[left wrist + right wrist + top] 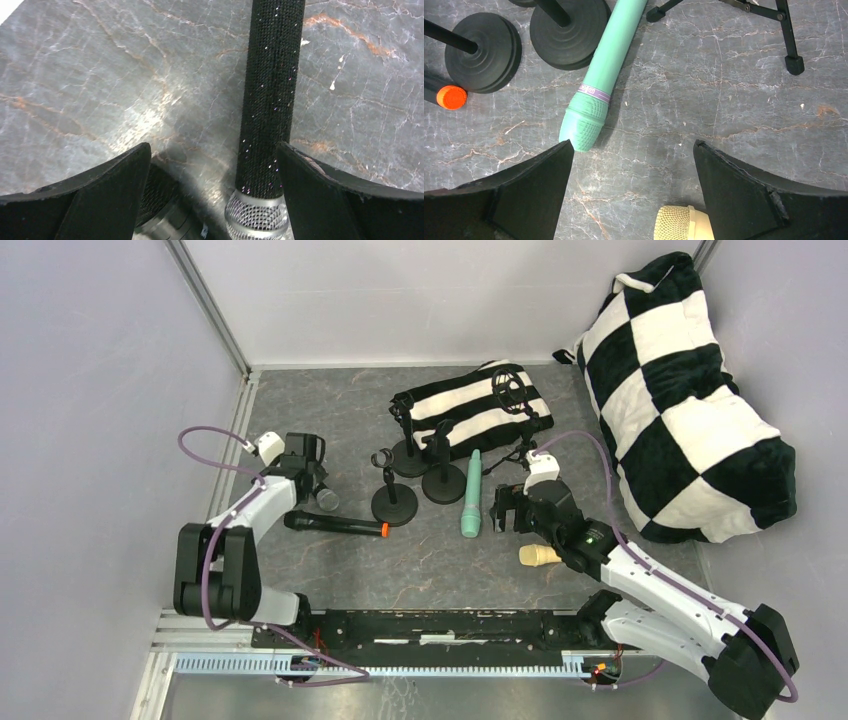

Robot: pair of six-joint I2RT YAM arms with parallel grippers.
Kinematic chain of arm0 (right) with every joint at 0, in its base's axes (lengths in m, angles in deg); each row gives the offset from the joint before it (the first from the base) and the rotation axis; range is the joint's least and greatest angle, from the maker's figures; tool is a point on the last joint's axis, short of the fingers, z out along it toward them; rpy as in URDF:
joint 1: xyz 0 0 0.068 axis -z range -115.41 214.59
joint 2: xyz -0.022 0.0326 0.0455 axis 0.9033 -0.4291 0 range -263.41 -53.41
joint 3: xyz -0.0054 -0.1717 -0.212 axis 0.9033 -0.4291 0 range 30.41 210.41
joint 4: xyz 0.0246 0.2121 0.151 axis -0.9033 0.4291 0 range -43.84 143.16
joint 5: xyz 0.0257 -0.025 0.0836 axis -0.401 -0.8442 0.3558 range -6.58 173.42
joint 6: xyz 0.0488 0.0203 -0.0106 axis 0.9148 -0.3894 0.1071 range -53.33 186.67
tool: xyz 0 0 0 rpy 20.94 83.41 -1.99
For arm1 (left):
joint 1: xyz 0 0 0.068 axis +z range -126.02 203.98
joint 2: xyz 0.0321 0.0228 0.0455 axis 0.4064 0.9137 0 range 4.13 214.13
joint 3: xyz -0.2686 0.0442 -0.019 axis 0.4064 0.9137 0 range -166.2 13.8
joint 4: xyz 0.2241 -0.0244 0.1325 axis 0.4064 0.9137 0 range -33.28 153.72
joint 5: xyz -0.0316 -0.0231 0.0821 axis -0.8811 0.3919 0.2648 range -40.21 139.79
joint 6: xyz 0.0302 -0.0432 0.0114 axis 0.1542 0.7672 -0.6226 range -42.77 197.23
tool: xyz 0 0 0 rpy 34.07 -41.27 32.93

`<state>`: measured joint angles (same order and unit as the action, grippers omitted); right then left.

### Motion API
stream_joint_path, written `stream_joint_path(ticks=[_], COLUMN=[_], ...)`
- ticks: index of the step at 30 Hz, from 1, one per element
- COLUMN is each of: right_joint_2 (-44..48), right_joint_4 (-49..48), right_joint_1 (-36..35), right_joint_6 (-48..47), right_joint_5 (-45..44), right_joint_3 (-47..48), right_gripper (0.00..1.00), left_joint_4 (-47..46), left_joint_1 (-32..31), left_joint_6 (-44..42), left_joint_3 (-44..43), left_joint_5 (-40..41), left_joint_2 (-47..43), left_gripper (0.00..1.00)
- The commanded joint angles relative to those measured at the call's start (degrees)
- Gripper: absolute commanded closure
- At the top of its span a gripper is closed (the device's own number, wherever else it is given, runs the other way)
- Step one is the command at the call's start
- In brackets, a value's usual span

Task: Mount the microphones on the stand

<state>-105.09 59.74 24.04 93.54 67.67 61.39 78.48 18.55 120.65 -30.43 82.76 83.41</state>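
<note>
Pickup stage: no mic is clipped yet. Left gripper (212,150) is spread wide, straddling the silver-mesh mic (270,100) at far left. It has a gritty, sparkly black handle and a wire dome head. Next: centre, then close on the handle. Right gripper (633,145) is also wide and empty. The smooth mint mic (606,65) is just beyond it, the cream mic (679,222) near. The orange-ring mic (335,526) lies left of the disc-base stands (395,502).

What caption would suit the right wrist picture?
Open right pincer hovering near mint green microphone and cream-yellow microphone.
</note>
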Motion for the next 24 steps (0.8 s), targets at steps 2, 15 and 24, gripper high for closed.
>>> stream_joint_path(ticks=[2, 15, 24], right_joint_2=[0.9, 1.8, 2.4], right_joint_4=[-0.2, 1.5, 2.6], right_joint_1=[-0.2, -0.2, -0.2], right_joint_6=[-2.1, -4.6, -5.8], right_joint_5=[-1.2, -2.3, -3.4], right_joint_3=[-0.3, 0.0, 0.9], right_gripper=[0.03, 0.02, 0.02], left_joint_4=[-7.5, -7.2, -8.6], left_joint_1=[1.5, 1.9, 1.9], left_joint_6=[1.3, 2.1, 2.3], left_joint_3=[-4.8, -11.0, -10.4], left_joint_5=[-3.1, -4.3, -6.9], left_joint_2=[5.8, 17.5, 20.3], left_gripper=[0.00, 0.05, 0.19])
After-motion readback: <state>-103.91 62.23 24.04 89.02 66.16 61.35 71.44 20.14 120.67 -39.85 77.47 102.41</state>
